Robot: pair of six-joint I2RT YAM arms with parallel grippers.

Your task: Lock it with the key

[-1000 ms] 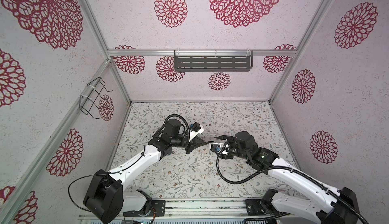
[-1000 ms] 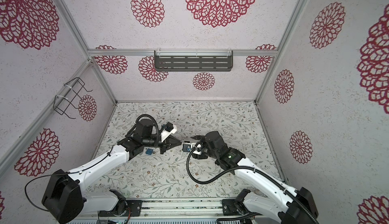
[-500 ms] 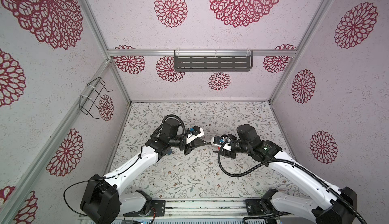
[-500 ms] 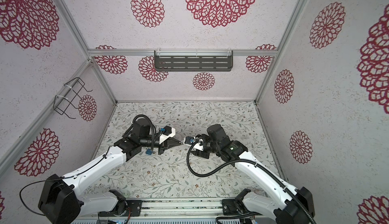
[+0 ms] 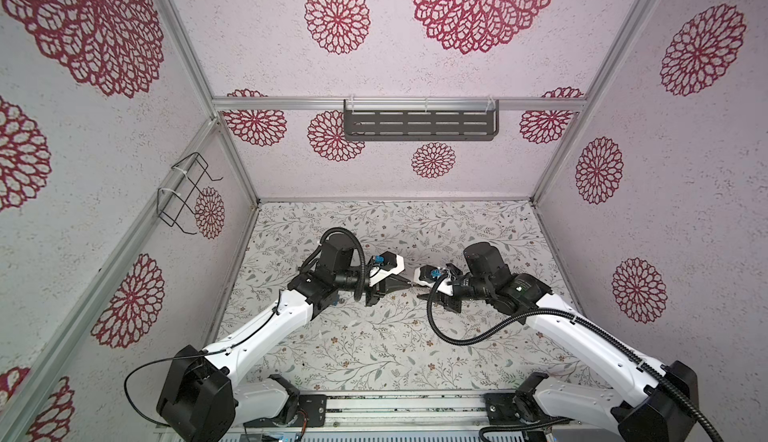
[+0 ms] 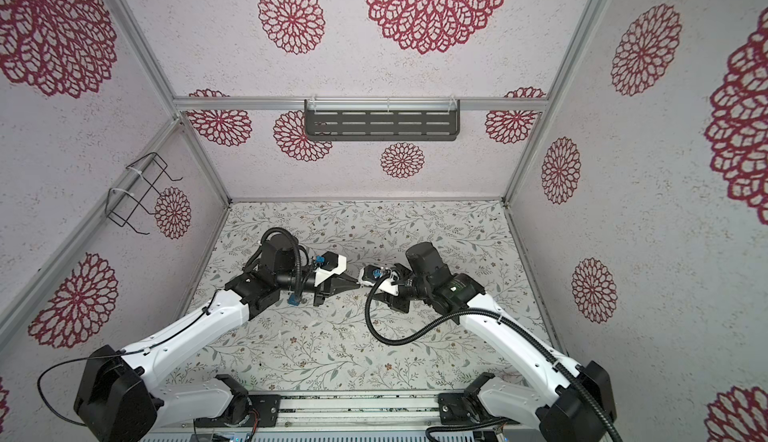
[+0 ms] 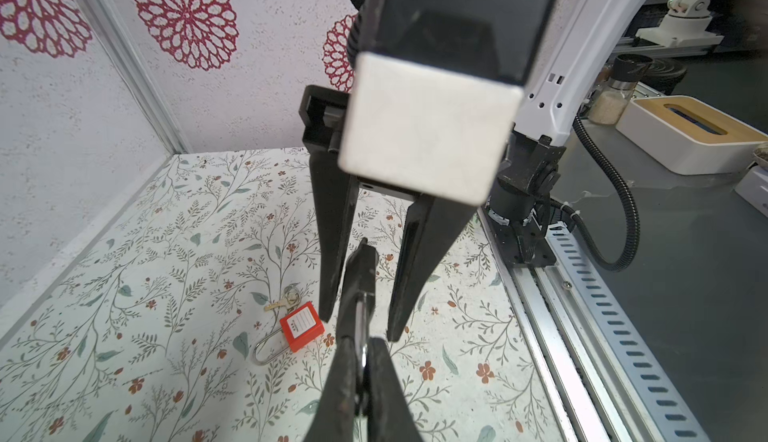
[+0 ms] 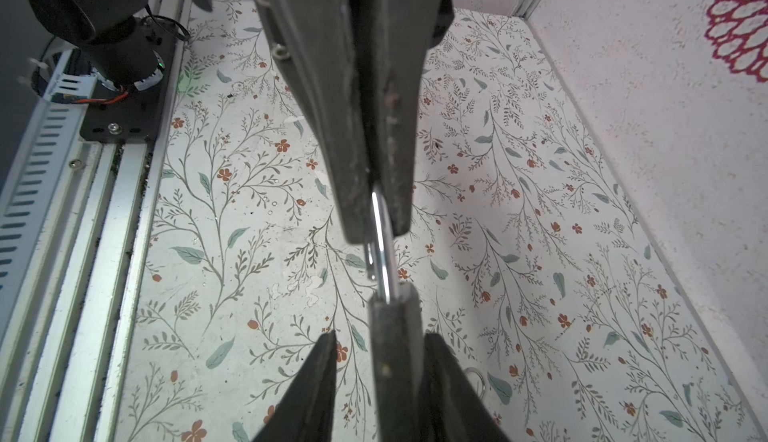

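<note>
At table centre, left gripper (image 7: 360,342) clamps the key (image 7: 362,269) by its blade; right gripper (image 8: 380,336), at 3 o'clock, straddles the black head, jaws apart. Close squarely, then release. The red padlock (image 7: 301,327) lies below.

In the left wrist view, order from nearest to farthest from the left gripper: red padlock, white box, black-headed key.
1. Black-headed key: held by the left gripper.
2. Red padlock: lying on the floral mat.
3. White box: outside, past the rail.
</note>
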